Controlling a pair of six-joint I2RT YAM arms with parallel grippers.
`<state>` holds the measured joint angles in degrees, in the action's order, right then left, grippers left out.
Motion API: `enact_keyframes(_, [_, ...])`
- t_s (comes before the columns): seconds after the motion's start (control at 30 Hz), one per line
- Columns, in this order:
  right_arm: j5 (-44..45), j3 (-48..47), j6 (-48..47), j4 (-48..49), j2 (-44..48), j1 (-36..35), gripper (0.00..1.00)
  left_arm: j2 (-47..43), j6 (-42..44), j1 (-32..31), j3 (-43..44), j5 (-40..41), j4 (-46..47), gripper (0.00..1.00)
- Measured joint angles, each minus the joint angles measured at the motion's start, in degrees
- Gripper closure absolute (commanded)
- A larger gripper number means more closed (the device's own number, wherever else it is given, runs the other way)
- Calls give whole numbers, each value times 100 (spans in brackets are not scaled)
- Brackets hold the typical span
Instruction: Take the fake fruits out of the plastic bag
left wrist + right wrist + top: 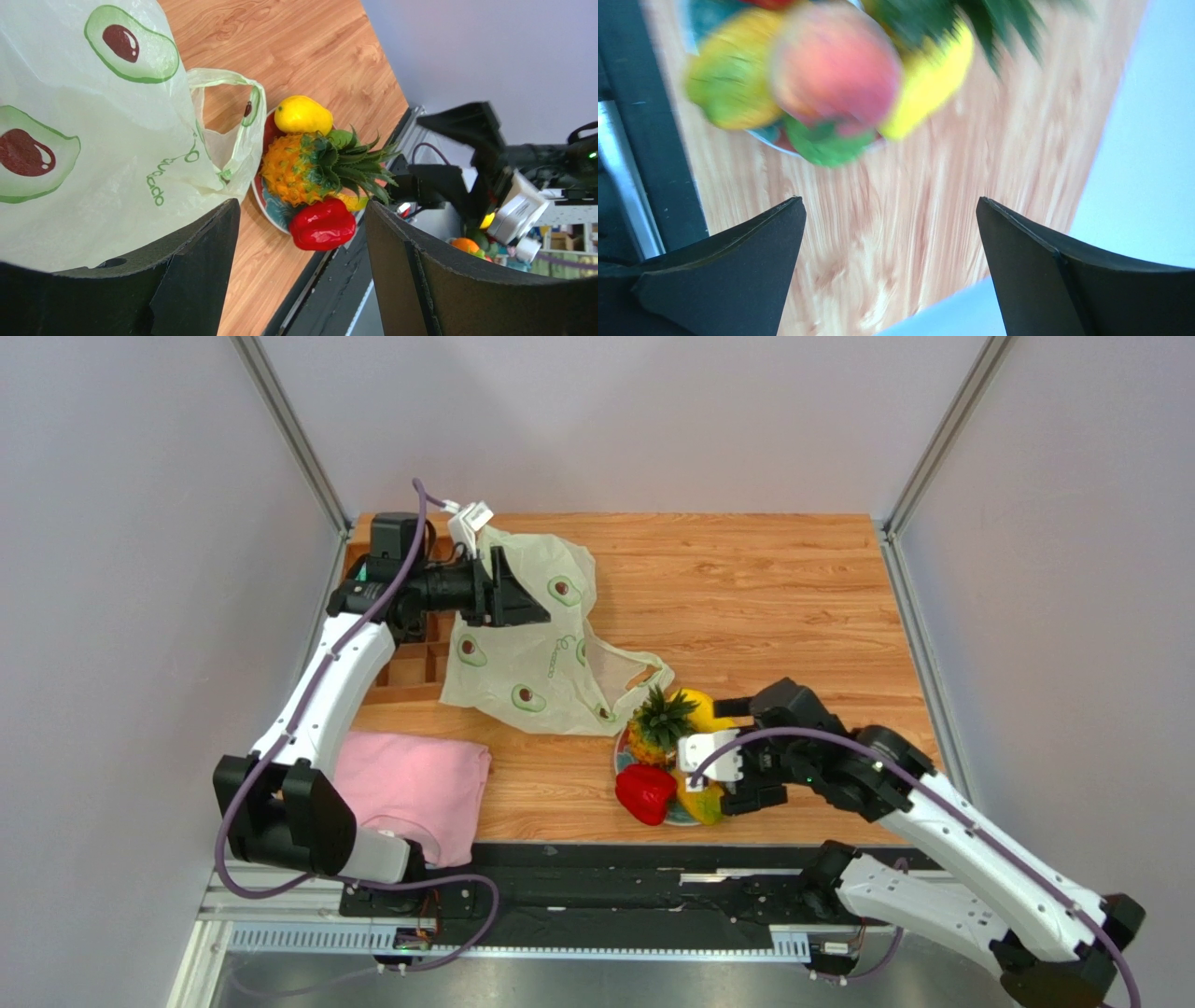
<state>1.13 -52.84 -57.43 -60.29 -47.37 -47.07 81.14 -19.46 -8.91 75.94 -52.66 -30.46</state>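
pink cloth (410,781) near left on the counter (765,588), not part of the job; left tool (516,595) far left at the far corner of the plastic bag (540,644), jaws well apart, bare counter showing through the gap; the bag is well below the fingers, touching neither; bag lies limp with its mouth toward the plate (270,208); cannot tell if anything is left inside.

right of the bag, the fake fruits (657,735) sit piled on the plate, outside the bag: pineapple (291,171), red pepper-like one (323,224), yellow mango (303,114), peach (836,63), a yellow-green piece (727,80); right wrist view is blurred.

right tool (890,204) near right, above the pile, jaws wide and empty; peach lies free beyond them.

judgement: unloading looks about finished, release stage; next move calls for lifting the right tool straight away without nudging the stack, then checking the bag for leftovers.

writing: green lettering on the bag among avocado prints, ending roughly "-ado", not fully legible; no other text readable.
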Motion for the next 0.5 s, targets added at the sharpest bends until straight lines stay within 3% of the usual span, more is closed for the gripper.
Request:
enact_keyframes(0.13, [649, -2, 741, 66, 511, 887, 0, -2, 422, 0, 442, 199, -424, 16])
enact_keyframes(0.17, [813, -15, 1049, 151, 544, 1316, 0, -7, 638, 0, 645, 372, -599, 6])
enact_keyframes(0.2, [879, -26, 1198, 190, 538, 1510, 0, -15, 785, 0, 780, 490, -697, 4])
enact_keyframes(0.33, [833, -372, 2404, 356, -107, 3220, 0, -181, 1375, 2, 1196, 1357, -1137, 1])
enact_keyframes(0.4, [721, -662, 3224, 455, -658, 4002, 5, -396, 1631, 0, 1215, 1978, -1320, 1])
enact_keyframes(0.43, [649, -774, 3628, 570, -942, 4343, 0, -496, 1733, 2, 1215, 2260, -1410, 1])
enact_keyframes(0.5, [625, -813, 4365, 861, -1281, 4767, 0, -671, 1895, 2, 1207, 2706, -1534, 1])
